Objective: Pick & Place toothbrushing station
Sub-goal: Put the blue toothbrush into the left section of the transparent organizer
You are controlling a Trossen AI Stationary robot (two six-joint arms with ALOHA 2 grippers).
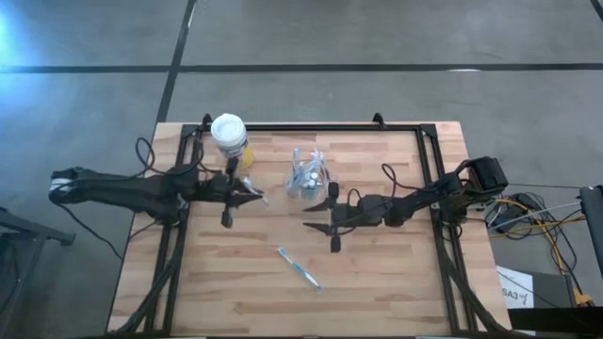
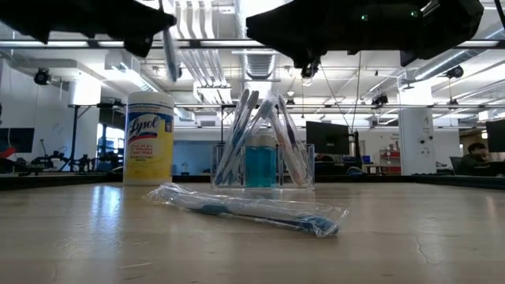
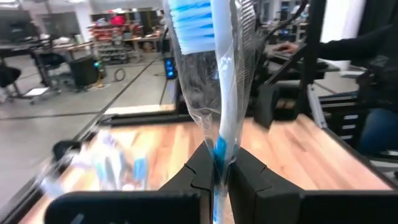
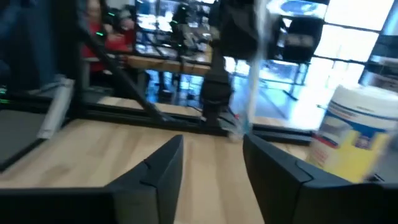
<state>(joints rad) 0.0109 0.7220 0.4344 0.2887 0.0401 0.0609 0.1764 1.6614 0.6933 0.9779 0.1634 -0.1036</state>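
Observation:
The clear holder (image 1: 309, 176) with several blue, white and pink toothbrushes stands at the table's far middle; it also shows in the low view (image 2: 264, 154). My left gripper (image 1: 252, 196) is left of it, shut on a toothbrush in a clear wrapper (image 3: 217, 93). My right gripper (image 1: 317, 215) is open and empty, just near-right of the holder. Another wrapped toothbrush (image 1: 299, 267) lies flat on the table nearer the front, also seen in the low view (image 2: 252, 211). My left gripper pinches the wrapped toothbrush's handle (image 3: 218, 163) between its two fingers (image 3: 252, 177), wrapper and all. The fingers lie across the handle. The brush is lifted clear of the table, and its blue-and-white bristle head (image 3: 189, 22) stands well beyond the fingertips.
A yellow canister with a white lid (image 1: 229, 135) stands at the far left, close behind my left gripper; it shows in the low view (image 2: 149, 138). A black frame (image 1: 311, 126) runs along the table's far edge and sides. Bare wood lies at the front.

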